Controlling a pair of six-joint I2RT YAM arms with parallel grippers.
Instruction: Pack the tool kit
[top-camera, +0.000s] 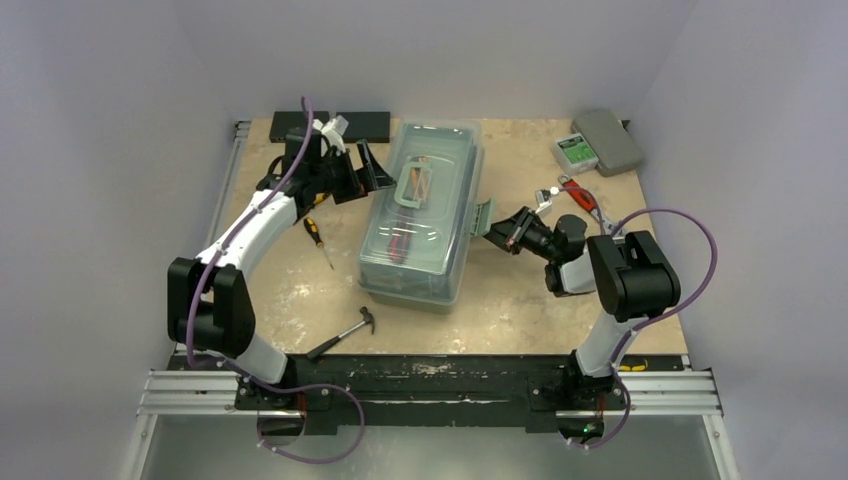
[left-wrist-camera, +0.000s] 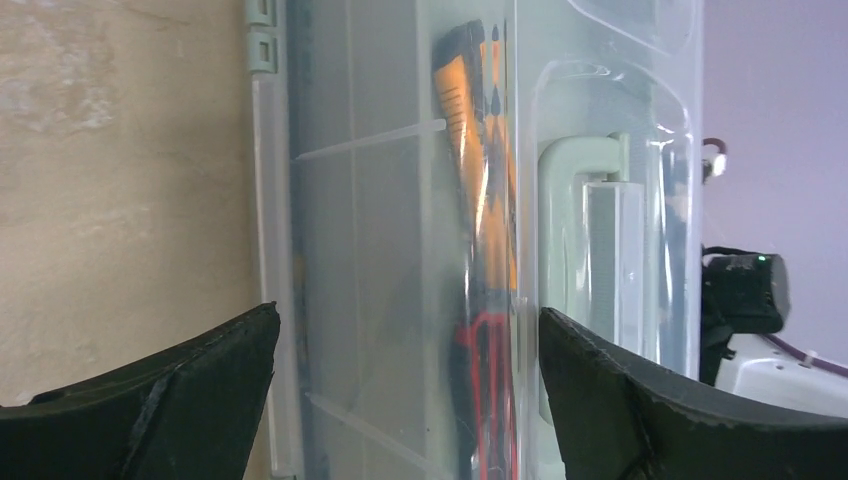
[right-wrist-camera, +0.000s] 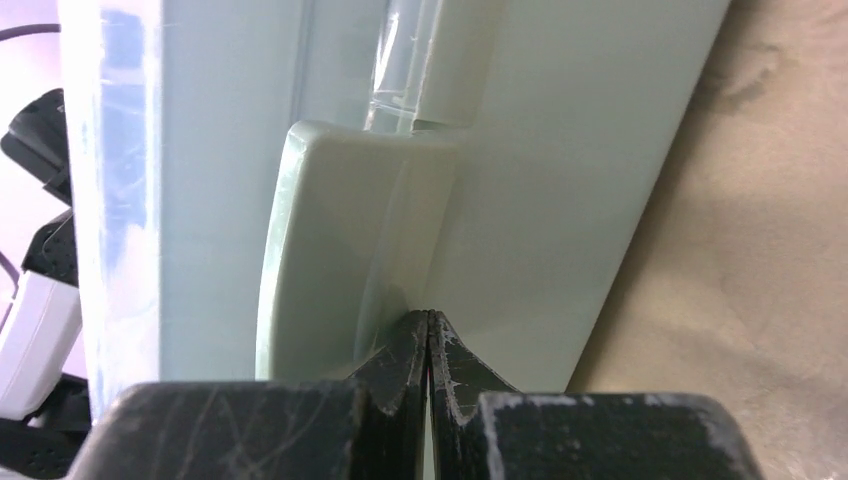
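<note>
My left end effector (top-camera: 368, 172) stands spread wide beside the toolbox (top-camera: 420, 215) on the bench (top-camera: 290, 290); my right end effector (right-wrist-camera: 428, 322), fingers pressed together, sits at its side latch (right-wrist-camera: 335, 240).

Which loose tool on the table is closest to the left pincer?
The yellow-handled screwdriver, just left of the toolbox; the hammer lies toward the near edge, and the red pliers are on the right side.

Grey case (top-camera: 610, 140) far right corner; flat black box (top-camera: 362, 124) far edge.

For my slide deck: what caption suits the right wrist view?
Shut right gripper, tips at the pale green side latch of the toolbox.
</note>
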